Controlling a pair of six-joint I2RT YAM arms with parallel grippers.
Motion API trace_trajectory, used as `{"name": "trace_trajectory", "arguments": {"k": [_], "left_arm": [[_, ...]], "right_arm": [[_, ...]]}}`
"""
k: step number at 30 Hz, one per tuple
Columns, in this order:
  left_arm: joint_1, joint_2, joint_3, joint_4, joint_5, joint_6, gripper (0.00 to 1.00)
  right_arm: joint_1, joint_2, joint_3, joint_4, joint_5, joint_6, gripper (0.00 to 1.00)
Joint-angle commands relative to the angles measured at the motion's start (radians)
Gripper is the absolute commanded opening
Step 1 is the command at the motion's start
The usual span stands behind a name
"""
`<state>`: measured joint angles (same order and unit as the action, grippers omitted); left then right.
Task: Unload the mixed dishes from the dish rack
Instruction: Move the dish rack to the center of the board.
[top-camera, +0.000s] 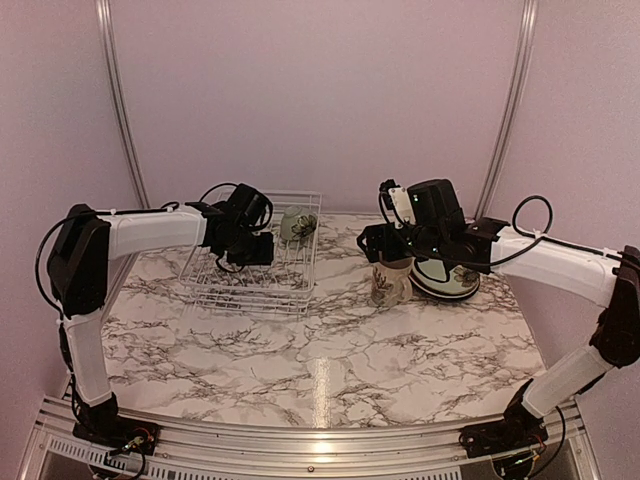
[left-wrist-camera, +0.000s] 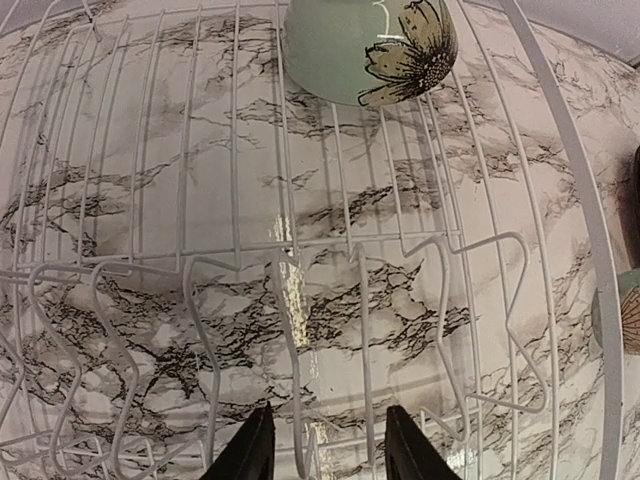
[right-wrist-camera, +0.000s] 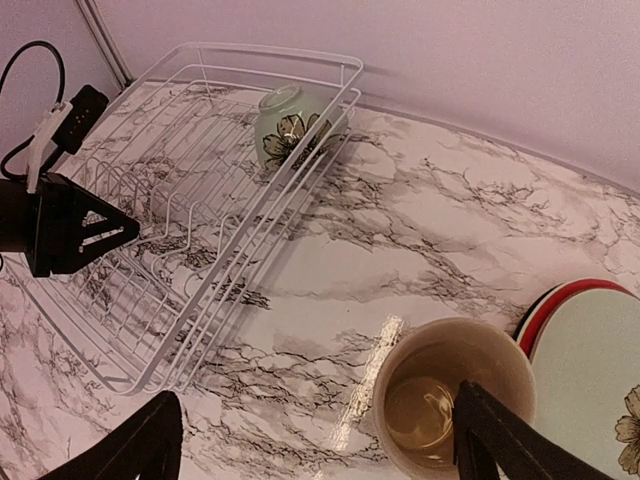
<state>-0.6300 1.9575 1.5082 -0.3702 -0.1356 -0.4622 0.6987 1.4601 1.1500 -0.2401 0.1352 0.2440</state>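
- The marble table (top-camera: 320, 370) is bare on its near side.
- The right gripper (right-wrist-camera: 318, 420) hangs with its jaws spread wide and nothing in them. The cream floral mug (right-wrist-camera: 420, 400) stands upright below, one finger crossing over its rim.
- Just beside the mug, the pale green plate (right-wrist-camera: 600, 370) lies stacked on the striped-rim plate (right-wrist-camera: 548, 305). All three are out of the rack.
- The white wire dish rack (top-camera: 250, 290) sits on the left. The left gripper (left-wrist-camera: 335, 452) is low inside it, jaws part open and holding nothing, with a rack wire passing between the fingertips.
- In the rack's far right corner is the small pale green bowl (left-wrist-camera: 340, 50), the only dish in it. It is tipped upside down against the wires, its flowered outside turned toward the left wrist camera.
- The bowl looks like glazed ceramic, so likely light, stiff, slick and prone to chipping.
- The rim seems the best hold, one finger inside and one outside. Lifting it straight up should keep it from snagging on the wires.
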Motion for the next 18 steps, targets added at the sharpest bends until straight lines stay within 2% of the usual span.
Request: {"name": "trace_trajectory", "arguments": {"k": [1,13,18], "left_arm": [[0.006,-0.007,-0.02,0.019,-0.001,-0.018,0.38],[0.0,0.074,0.036,-0.062,-0.057,0.006,0.28],[-0.002,0.068,0.033,-0.068,-0.074,0.008,0.17]], "right_arm": [[0.011,-0.019,0.008,0.009,-0.004,0.018,0.9],[0.01,-0.017,0.0,0.014,-0.003,0.023,0.9],[0.01,-0.008,0.004,0.019,-0.011,0.026,0.9]]}}
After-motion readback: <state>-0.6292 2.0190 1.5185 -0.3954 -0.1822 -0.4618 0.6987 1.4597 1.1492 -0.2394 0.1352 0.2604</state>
